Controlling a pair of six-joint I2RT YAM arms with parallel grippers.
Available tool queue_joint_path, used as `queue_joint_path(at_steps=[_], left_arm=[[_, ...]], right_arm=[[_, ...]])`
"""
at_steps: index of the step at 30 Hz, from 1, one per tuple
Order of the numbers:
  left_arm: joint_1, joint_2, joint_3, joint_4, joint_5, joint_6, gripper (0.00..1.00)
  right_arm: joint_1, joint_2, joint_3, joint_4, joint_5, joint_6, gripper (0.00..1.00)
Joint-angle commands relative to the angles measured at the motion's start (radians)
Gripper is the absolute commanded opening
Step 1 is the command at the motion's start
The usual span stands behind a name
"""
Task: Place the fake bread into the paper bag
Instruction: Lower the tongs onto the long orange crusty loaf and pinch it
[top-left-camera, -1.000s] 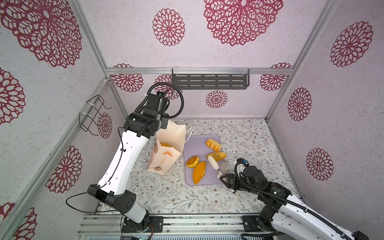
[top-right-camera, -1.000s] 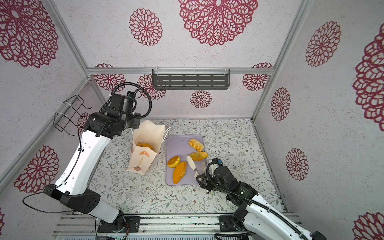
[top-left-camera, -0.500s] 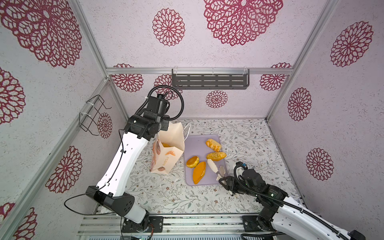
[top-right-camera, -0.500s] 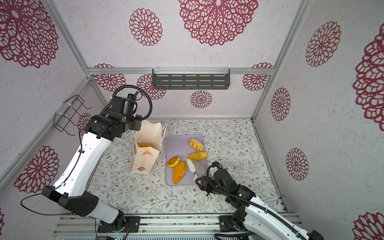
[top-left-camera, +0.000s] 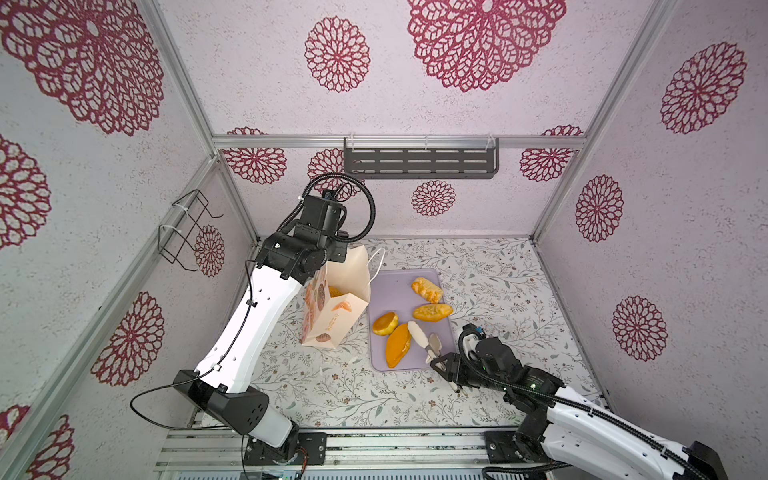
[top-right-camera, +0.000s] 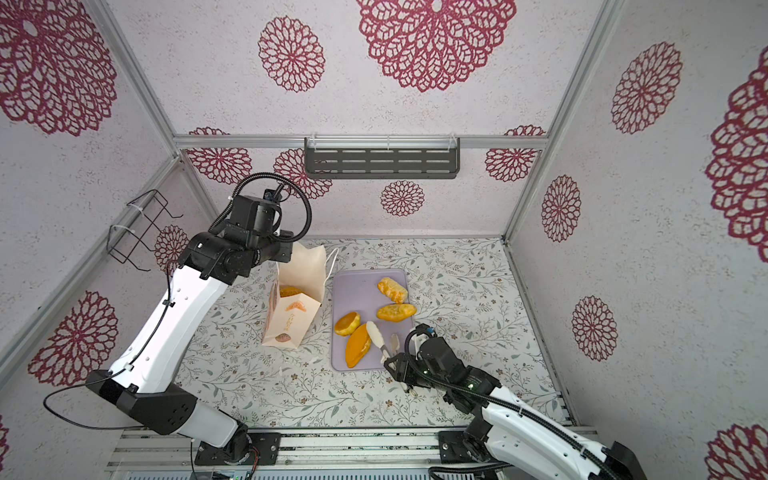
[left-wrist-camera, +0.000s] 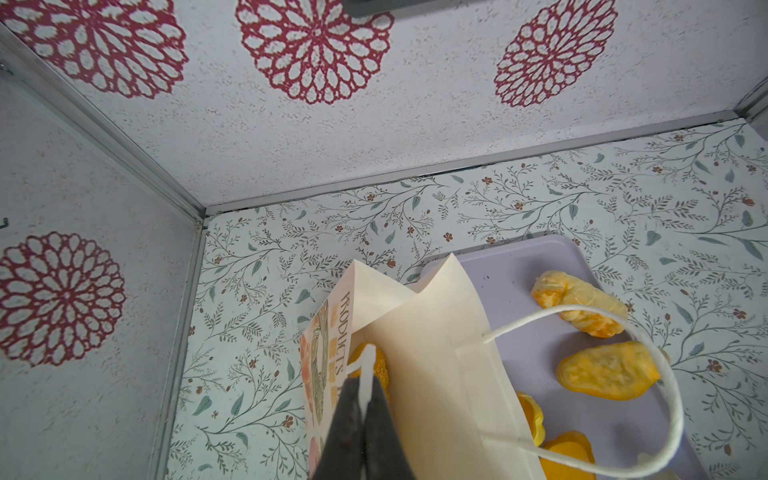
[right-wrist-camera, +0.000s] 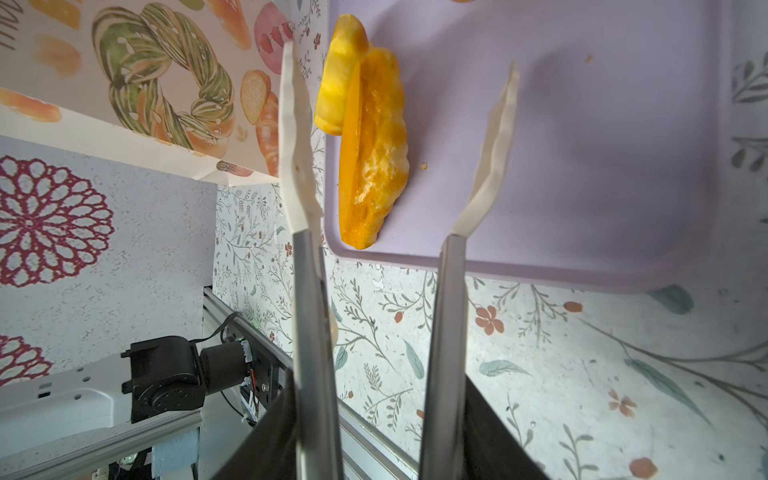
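- In both top views the paper bag (top-left-camera: 338, 311) stands upright with its mouth open. It's cream with pastry prints and sits just left of a lilac tray (top-left-camera: 395, 286). A crumbly orange piece (top-left-camera: 334, 291) is already inside.
- Four breads are on the tray. A twisted roll (top-left-camera: 427, 289) lies diagonally at the back and a yellow oval loaf (top-left-camera: 432, 311) lies crosswise. A round bun (top-left-camera: 385, 323) sits right up against a long orange loaf (top-left-camera: 397, 345), which runs roughly front to back.
- The right hand (top-left-camera: 446, 365) is clamped on metal tongs (top-left-camera: 420, 337), which lie just right of the orange loaf.
- The bench (top-left-camera: 478, 395) has a leafy floral print and the walls are pale with crimson rosettes. There's a grey slotted shelf (top-left-camera: 419, 162) at the back and a wire rack (top-left-camera: 185, 232) on the left wall.
- Left wrist view: the left hand (left-wrist-camera: 365, 392) is pinched tight on a white cord handle (left-wrist-camera: 365, 365) of the bag. The other handle loops over the tray.
- Right wrist view: the tongs' white tips are spread apart with the orange loaf lying lengthwise between them. I can't tell whether either tip touches it.
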Motion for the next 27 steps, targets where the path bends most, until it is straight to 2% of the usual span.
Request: queue_joint_path(at_steps=[1,27], left_arm=[[-0.008,-0.008,0.010,0.038,0.021,-0.016,0.00],[-0.021,0.004,0.004,0.048,0.049,-0.066,0.00]], right_arm=[[0.012,0.012,0.022,0.063,-0.006,0.004,0.52],[0.064,0.084,0.000,0.173,-0.019,0.032,0.41]])
